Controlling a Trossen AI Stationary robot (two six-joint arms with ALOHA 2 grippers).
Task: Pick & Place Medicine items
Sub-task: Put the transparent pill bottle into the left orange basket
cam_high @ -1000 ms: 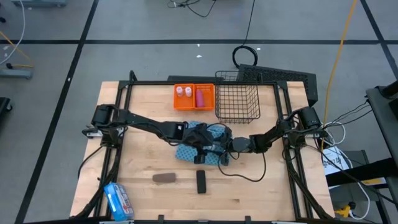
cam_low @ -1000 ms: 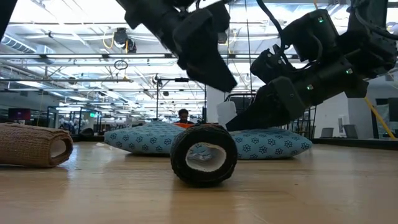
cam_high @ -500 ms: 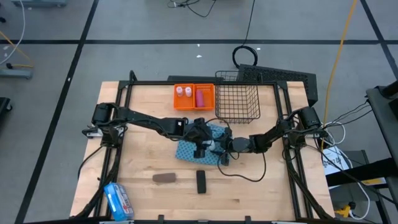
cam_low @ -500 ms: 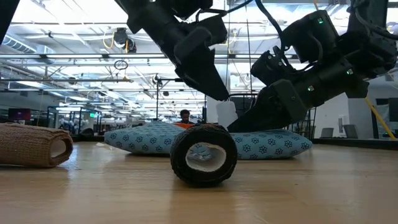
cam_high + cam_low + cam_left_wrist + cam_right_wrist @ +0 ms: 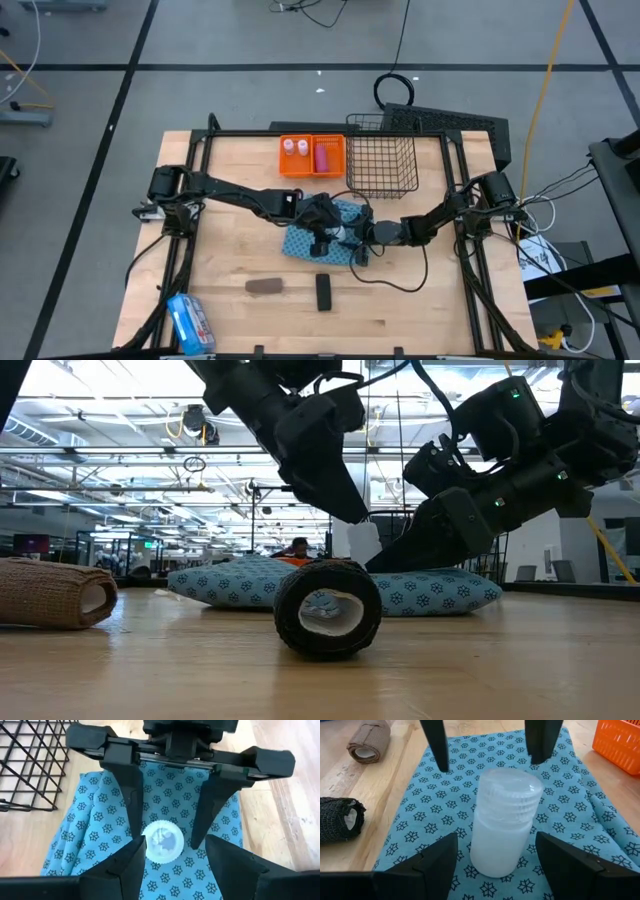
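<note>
overhead camera straight down, low camera level at tabletop, both wrist cameras close on blue cloth [image 5: 100, 820]

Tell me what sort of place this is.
Probably a robotics lab in a big industrial hall: a wooden table with two robot arms fixed to it, taped lines on a grey floor, and exposed ceiling beams and lights behind.

Both arms meet mid-table (tips facing); left tool [image 5: 322, 240] parted, right tool [image 5: 345, 238] parted too.
</note>
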